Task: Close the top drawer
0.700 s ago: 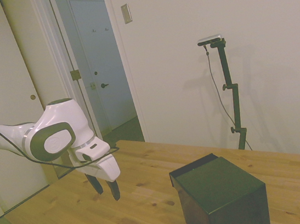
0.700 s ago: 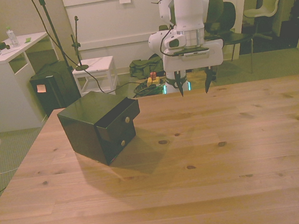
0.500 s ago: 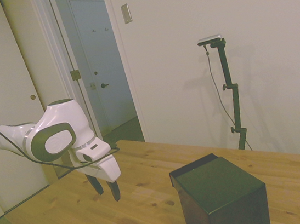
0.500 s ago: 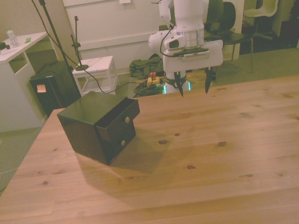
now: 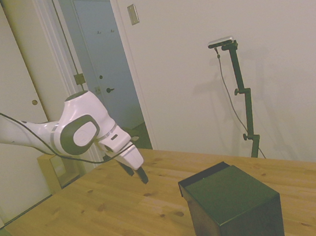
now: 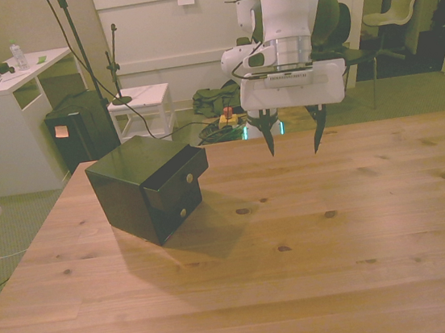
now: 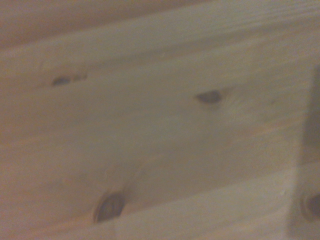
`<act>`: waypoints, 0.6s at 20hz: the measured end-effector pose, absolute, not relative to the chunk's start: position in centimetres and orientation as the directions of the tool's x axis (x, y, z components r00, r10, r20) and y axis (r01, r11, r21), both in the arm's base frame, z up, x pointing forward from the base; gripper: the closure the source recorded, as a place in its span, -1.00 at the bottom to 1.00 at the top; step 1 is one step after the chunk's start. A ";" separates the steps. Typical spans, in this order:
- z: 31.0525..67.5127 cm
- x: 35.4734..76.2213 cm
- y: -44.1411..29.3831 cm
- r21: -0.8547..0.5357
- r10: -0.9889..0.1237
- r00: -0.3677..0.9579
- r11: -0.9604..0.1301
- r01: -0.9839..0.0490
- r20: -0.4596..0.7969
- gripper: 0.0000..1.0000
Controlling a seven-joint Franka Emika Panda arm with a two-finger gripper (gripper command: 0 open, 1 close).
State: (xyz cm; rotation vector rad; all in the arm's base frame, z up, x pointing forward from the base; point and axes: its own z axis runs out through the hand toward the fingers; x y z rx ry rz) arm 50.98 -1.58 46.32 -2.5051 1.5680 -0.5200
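Observation:
The small black cabinet [image 6: 131,186] stands on the wooden table [image 6: 312,237] toward the front view's left. Its top drawer [image 6: 176,174] sticks out a little past the lower drawer [image 6: 176,213], and each has a small round knob. In the side view the drawer shows as a dark strip [image 5: 202,174] jutting from under the cabinet top [image 5: 229,197]. My gripper [image 6: 292,140] hangs open and empty above the table, well off to the front view's right of the drawer and apart from it. From the side, the gripper [image 5: 137,171] is left of the cabinet. The wrist view shows blurred wood.
Behind the table in the front view are a white desk [image 6: 4,104], a black box [image 6: 80,131] on the floor, a small white stool [image 6: 142,103] and a chair [image 6: 398,11]. A dark blurred edge [image 7: 311,150] borders the wrist view.
The arm has swung the gripper up and to the right in the side view, nearer the cabinet, and it looms larger in the front view. The fingers stay open; the drawer has not moved.

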 end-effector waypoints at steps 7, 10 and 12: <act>48.4 54.9 -8.0 -0.354 -0.949 0.237 -0.299 -0.886 0.208 -1.00; 48.7 55.3 -10.7 -0.362 -0.960 0.190 -0.255 -0.896 0.207 -1.00; 49.0 55.5 -12.3 -0.366 -0.965 0.163 -0.230 -0.902 0.206 -1.00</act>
